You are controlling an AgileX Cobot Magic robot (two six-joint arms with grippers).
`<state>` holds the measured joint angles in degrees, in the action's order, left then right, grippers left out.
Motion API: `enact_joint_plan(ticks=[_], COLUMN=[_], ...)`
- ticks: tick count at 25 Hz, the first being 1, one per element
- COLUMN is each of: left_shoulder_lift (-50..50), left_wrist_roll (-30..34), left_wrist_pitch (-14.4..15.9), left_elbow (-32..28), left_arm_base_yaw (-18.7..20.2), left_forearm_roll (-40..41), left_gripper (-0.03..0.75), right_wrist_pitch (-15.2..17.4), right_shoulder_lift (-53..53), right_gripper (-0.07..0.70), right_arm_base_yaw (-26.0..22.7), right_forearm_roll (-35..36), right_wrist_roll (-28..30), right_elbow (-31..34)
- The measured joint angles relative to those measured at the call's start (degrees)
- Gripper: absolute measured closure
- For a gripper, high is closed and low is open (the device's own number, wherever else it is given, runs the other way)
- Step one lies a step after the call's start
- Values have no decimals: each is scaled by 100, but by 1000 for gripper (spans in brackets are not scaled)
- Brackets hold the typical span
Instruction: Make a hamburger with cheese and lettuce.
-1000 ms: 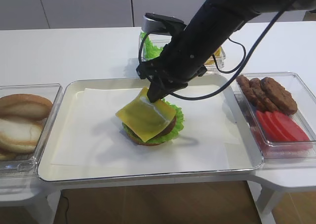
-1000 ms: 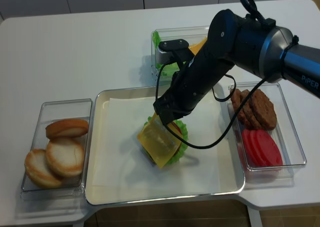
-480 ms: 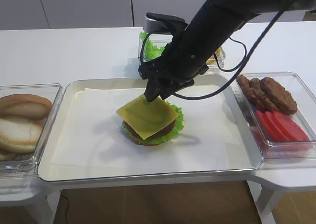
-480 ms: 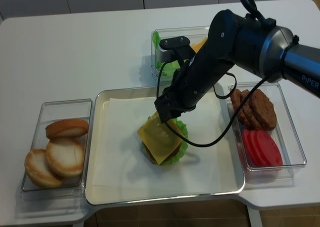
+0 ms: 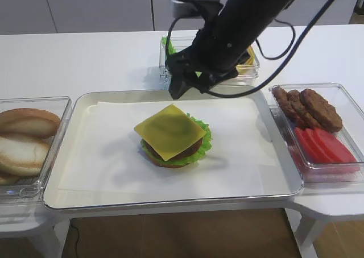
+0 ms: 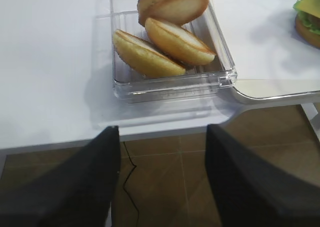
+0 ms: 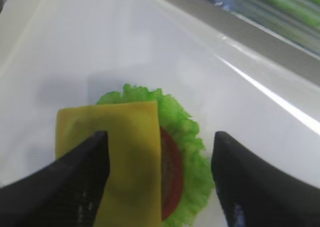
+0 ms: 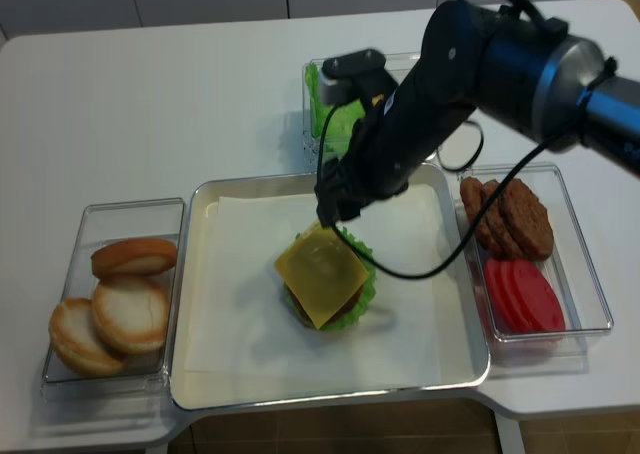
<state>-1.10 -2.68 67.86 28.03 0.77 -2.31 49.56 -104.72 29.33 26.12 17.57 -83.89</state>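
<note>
The hamburger (image 5: 172, 151) sits mid-tray on white paper. The cheese (image 5: 169, 131), a yellow square, lies flat on its patty, turned cornerwise. The lettuce (image 5: 203, 134) shows as a green fringe round it. My right gripper (image 5: 176, 90) is open and empty, raised above and just behind the stack; the high realsense view shows it (image 8: 328, 212) over the cheese's (image 8: 320, 272) far corner. In the right wrist view the gripper (image 7: 160, 137) looks down on the cheese (image 7: 125, 147), lettuce (image 7: 187, 132) and a red slice (image 7: 170, 172). My left gripper (image 6: 162, 129) is open and empty off the table's front edge.
The metal tray (image 5: 85, 102) holds the stack. A clear bin of bun halves (image 5: 25, 138) stands left, also in the left wrist view (image 6: 165, 32). A bin of brown patties (image 5: 310, 107) and tomato slices (image 5: 324, 144) stands right. A bin of lettuce (image 5: 170, 53) stands behind.
My right gripper has let go of the cheese and risen up and back. The cheese, held tilted a second ago, now lies flat on the patty.
</note>
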Motion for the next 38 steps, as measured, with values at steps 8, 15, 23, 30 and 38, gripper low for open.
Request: enact_joint_plan(ticks=[8,15,23,30,38], left_shoulder_lift=[0,0,0,0,0], left_wrist_roll=[0,0,0,0,0], left_wrist_pitch=[0,0,0,0,0], left_elbow=[0,0,0,0,0], left_arm_base_yaw=[0,0,12,12,12], left_forearm_roll=[0,0,0,0,0], left_gripper=[310,310,310,310,310], right_wrist_pitch=[524,985,1715,2001,2106], right_shoulder_lift=[223,484,1225,2294,4078], right_gripper=[144,175,177,199,206], right_arm_base_yaw=[-12,-801,-2307,-2733,-2733], right_forearm_roll=[-1866,-1847,-1791,-1923,-1944], right_wrist_roll=[-1442,-1757,-1806,-1833,-1962], right_elbow=[-122,-122,-122,260,1620])
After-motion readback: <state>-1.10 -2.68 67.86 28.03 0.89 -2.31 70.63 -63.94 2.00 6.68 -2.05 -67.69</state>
